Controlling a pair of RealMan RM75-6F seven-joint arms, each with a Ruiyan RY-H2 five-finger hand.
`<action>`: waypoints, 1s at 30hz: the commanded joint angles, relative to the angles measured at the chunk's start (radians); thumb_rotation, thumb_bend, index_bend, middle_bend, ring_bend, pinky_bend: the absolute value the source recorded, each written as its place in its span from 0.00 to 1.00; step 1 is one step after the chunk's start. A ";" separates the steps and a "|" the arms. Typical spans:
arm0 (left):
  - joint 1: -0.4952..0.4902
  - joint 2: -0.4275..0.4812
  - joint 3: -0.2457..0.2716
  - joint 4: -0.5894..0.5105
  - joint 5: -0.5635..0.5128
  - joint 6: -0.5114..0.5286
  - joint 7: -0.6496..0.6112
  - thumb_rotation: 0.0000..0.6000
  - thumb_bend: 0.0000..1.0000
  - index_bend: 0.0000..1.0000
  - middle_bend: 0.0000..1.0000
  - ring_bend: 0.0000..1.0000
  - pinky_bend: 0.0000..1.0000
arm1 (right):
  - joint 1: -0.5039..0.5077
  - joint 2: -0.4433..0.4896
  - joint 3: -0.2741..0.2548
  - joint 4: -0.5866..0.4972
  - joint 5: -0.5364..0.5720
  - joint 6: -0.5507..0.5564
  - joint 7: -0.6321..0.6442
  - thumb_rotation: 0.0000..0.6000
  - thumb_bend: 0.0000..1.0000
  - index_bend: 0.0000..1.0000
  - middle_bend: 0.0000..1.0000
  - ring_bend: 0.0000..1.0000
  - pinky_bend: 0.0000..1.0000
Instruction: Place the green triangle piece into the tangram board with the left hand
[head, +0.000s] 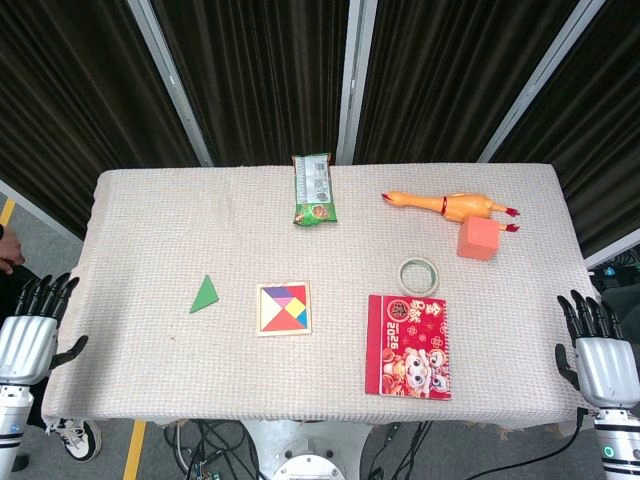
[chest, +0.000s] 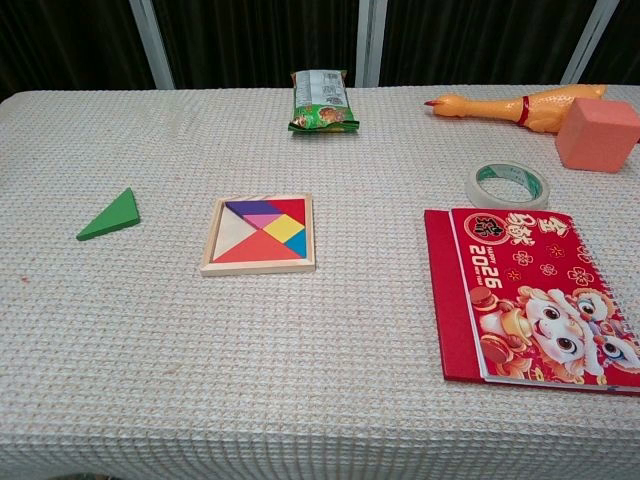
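The robot's left hand (head: 28, 335) waits off the near-left corner of the tabletop (head: 150, 210), fingers spread wide and holding nothing; the right hand (head: 600, 355) hangs likewise open and empty off the near-right corner. The green triangle piece (head: 206, 295) lies flat on the woven cloth, well apart from either hand and a little left of the tangram board (head: 284, 308), whose wooden tray shows one pale vacant triangle on its left side. The piece is thin and lies flush with the cloth, so fingers may slide it rather than lift it; a poorly turned triangle would probably catch on the tray's lip or nudge the seated pieces loose. To the right sit a roll of tape (head: 419, 275) and a red calendar (head: 410, 346) printed "2026" beside Chinese characters too small to read with confidence. Lettering on the green snack packet (head: 313, 189) at the far edge cannot be read.
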 joint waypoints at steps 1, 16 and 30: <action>0.002 0.003 -0.004 -0.011 0.001 -0.019 -0.006 1.00 0.22 0.07 0.04 0.00 0.01 | 0.000 0.001 0.000 0.000 -0.003 0.000 0.001 1.00 0.44 0.00 0.00 0.00 0.00; -0.153 0.073 -0.060 -0.106 0.043 -0.276 -0.035 1.00 0.22 0.07 0.05 0.00 0.01 | 0.011 0.028 0.012 -0.027 -0.006 -0.016 0.025 1.00 0.44 0.00 0.00 0.00 0.00; -0.403 0.006 -0.102 -0.049 -0.003 -0.683 -0.024 1.00 0.22 0.04 0.00 0.00 0.01 | 0.032 0.049 0.021 -0.058 -0.005 -0.045 0.019 1.00 0.44 0.00 0.00 0.00 0.00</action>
